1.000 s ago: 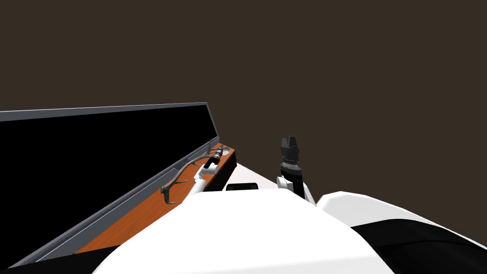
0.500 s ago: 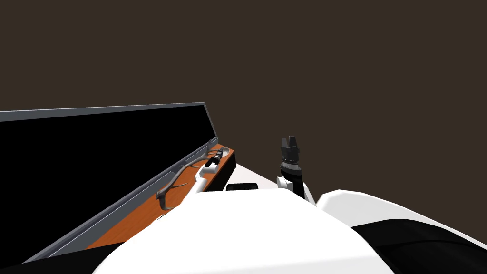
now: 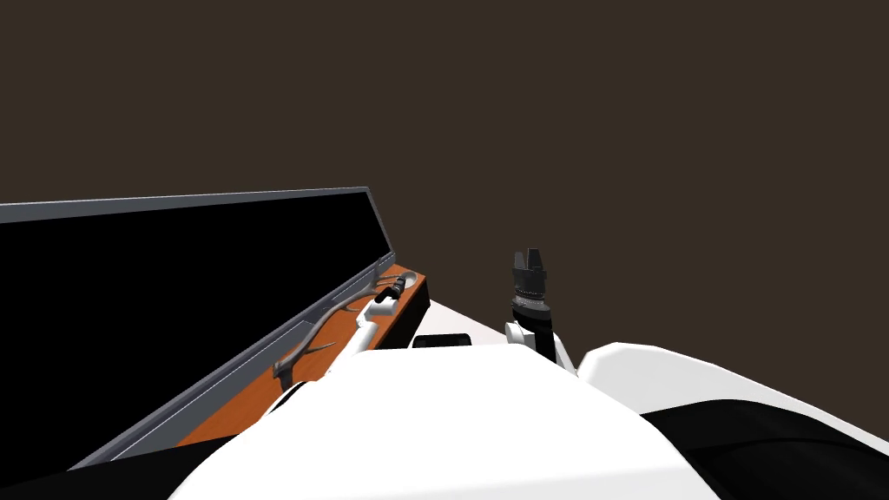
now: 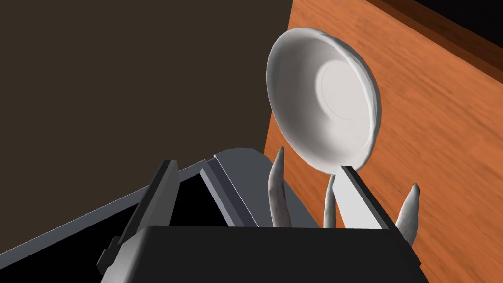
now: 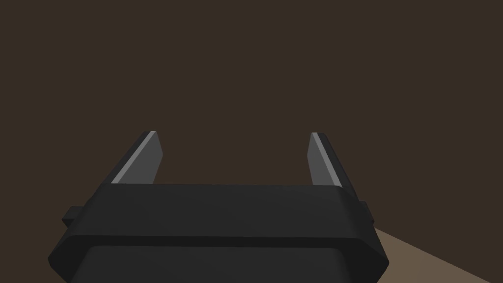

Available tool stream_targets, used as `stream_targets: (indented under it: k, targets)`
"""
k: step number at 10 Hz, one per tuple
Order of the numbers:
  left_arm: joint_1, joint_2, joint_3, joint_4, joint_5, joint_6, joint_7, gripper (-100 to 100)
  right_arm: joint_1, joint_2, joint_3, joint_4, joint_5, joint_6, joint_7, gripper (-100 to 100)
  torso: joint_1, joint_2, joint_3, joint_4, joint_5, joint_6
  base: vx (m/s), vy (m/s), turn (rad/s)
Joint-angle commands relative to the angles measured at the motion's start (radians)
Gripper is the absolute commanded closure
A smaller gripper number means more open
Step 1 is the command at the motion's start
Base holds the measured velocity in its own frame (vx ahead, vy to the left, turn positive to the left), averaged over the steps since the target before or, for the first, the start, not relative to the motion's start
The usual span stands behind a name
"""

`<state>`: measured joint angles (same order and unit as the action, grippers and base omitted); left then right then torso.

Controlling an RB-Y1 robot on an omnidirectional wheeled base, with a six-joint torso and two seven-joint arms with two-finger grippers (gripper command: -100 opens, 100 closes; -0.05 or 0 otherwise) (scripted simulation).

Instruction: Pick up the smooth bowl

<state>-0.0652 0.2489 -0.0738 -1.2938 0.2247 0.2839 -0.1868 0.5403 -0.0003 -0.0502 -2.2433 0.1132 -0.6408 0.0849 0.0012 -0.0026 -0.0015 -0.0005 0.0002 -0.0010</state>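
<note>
Left gripper: extended low over an orange-brown wooden top; its two fingers stand wide apart with nothing clasped between them; we record it as open and empty.

Bowl: plain white, smooth inside, with a flat round base visible; it sits on the wooden top near that surface's far end and close to its edge, past which a dark brown wall shows; it lies ahead of the left gripper, beyond the fingertips and off toward one finger rather than between the two; its near rim appears just past that fingertip, and we cannot tell whether they touch.

Antler: grey, lying along the wooden top; three of its tines rise close in front of the left gripper's body, on the near side of the bowl.

A grey frame runs alongside the wooden top and borders a black area.

Right gripper: held raised in front of us, well apart from the wooden top and the bowl; its fingers are spread and hold nothing; open and empty.
</note>
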Motion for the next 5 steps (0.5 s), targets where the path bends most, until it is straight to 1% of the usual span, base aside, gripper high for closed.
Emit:
stream_targets:
  k: [1,2,3,4,5]
  targets:
    - [-0.022,0.004,0.005,0.050,0.009,0.036,0.001,-100,0.000,0.000,0.000,0.000,0.000,0.000,0.000,0,0.000,0.000,0.000,0.000,0.000,0.000,0.041,0.016,-0.068]
    - [-0.022,0.004,0.005,0.061,0.009,0.036,0.001,-100,0.000,0.000,0.000,0.000,0.000,0.000,0.000,0,0.000,-0.001,0.000,0.000,0.000,0.000,0.040,0.022,-0.047]
    - [-0.039,0.009,0.008,0.106,0.019,0.065,0.001,-100,0.000,0.000,0.000,0.000,0.000,0.000,0.000,0,0.000,-0.001,0.000,0.000,0.000,0.000,0.047,0.021,-0.077]
    - [-0.039,0.009,0.008,0.106,0.019,0.065,0.001,-100,0.000,0.000,0.000,0.000,0.000,0.000,0.000,0,0.001,-0.001,0.000,0.000,0.000,0.000,0.040,0.019,-0.028]
    - [-0.054,0.015,0.012,0.134,0.028,0.093,0.002,-100,0.000,0.000,0.000,0.000,0.000,0.000,0.000,0,0.000,-0.001,0.000,0.000,0.000,0.000,0.047,0.019,-0.066]
